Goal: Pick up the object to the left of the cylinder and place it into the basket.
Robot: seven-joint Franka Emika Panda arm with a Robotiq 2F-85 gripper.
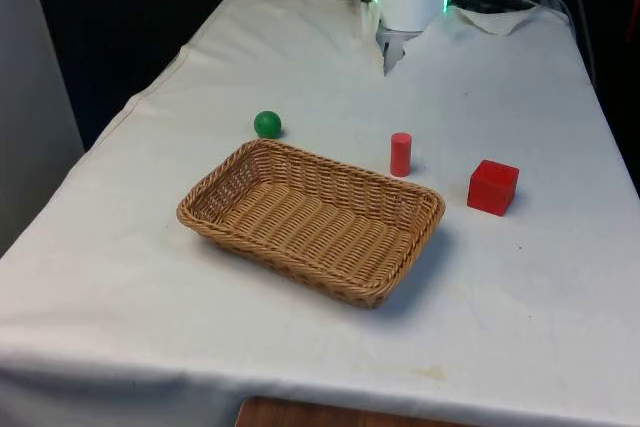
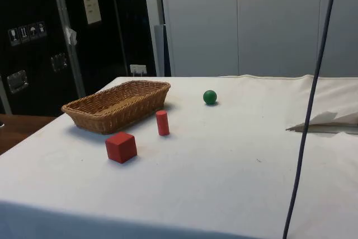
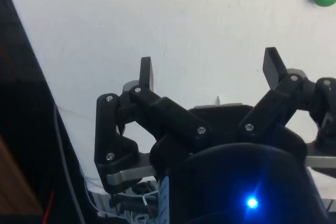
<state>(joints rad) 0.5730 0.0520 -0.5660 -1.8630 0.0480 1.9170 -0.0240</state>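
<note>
The object left of the cylinder is the green ball (image 1: 267,124), sitting loose on the white-clothed desk (image 1: 520,307) just beyond the far corner of the wicker basket (image 1: 232,171), on the front view's left of the red cylinder (image 1: 400,154) and apart from it. The red cube (image 1: 492,187) lies on the cylinder's other side, nearer the front view's right. The gripper (image 3: 210,74) hangs above bare cloth well away from all of these, its two fingers spread wide with nothing between them; in the wrist view the ball appears small and far off. The main risk, as I judge it, is the ball's roundness: an off-centre closure could squeeze it out sideways and send it rolling across the cloth, possibly against the basket wall or off toward the desk's edge. A second risk is mistaking the target, since "left" depends on the viewpoint and the cube sits opposite. Descending close to the basket rim could also knock the basket.
</note>
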